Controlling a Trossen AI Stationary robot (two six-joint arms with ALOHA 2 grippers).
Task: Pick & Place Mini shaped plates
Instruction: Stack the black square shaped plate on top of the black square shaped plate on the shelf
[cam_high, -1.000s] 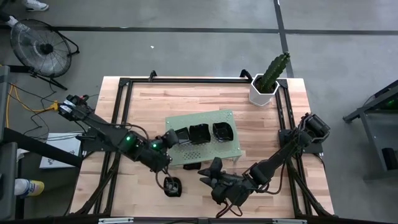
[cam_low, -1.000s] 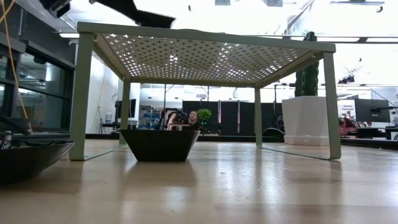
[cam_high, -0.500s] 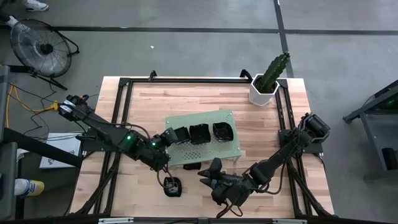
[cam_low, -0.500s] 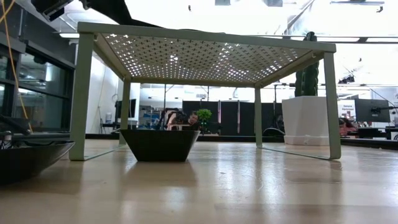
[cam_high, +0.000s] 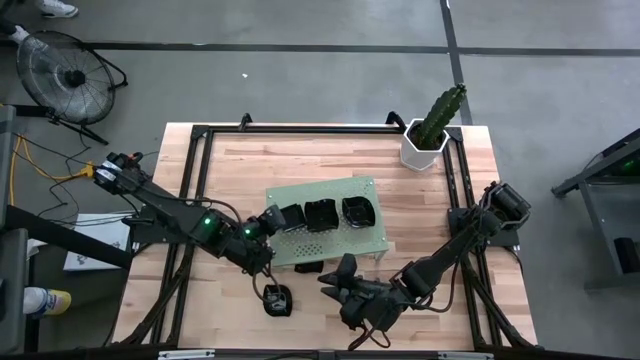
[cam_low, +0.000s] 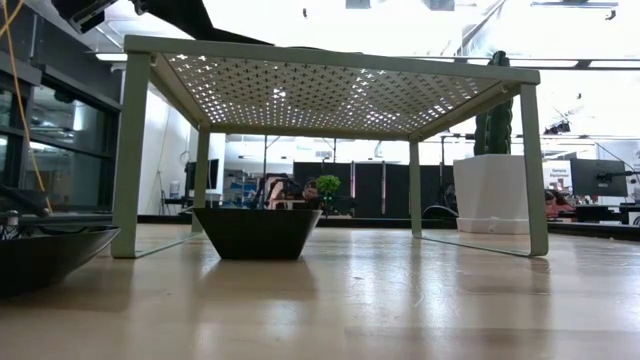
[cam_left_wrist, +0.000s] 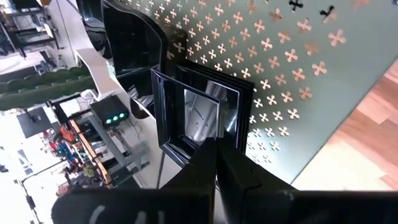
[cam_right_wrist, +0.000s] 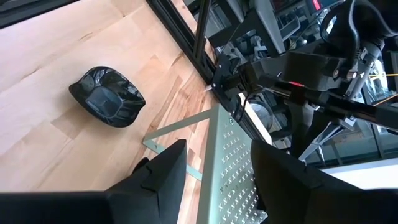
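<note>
Wooden counter (cam_high: 330, 165) inside a black frame, grey floor around it; no brand, label or writing is legible in any view.

Left jaws (cam_high: 272, 222): clenched on the rim of a square black plate (cam_high: 292, 218), seen close in the left wrist view (cam_left_wrist: 199, 121). This plate sits at the 9 o'clock end of the green perforated board (cam_high: 345, 245), with the jaws at the board's 9 o'clock edge. Two more black plates lie on the board toward 3 o'clock: a middle plate (cam_high: 320, 215) and an end plate (cam_high: 358, 210), each just beside its neighbour.

Right jaws (cam_high: 335, 278): released and empty, hovering over the counter just off the board's 6 o'clock edge. Its fingers (cam_right_wrist: 158, 180) frame the board's corner leg.

One petal-edged plate (cam_high: 278, 298) rests on bare counter at 7 o'clock of the board. A dark dish (cam_low: 258, 232) stands under the board in the low view; from above only its edge shows.

White hexagonal pot with cactus (cam_high: 432, 130) stands at the counter's 1 o'clock corner. A floor fan (cam_high: 65, 75) is off the counter at 10 o'clock. The left arm is largely cut off at the low view's upper edge.
</note>
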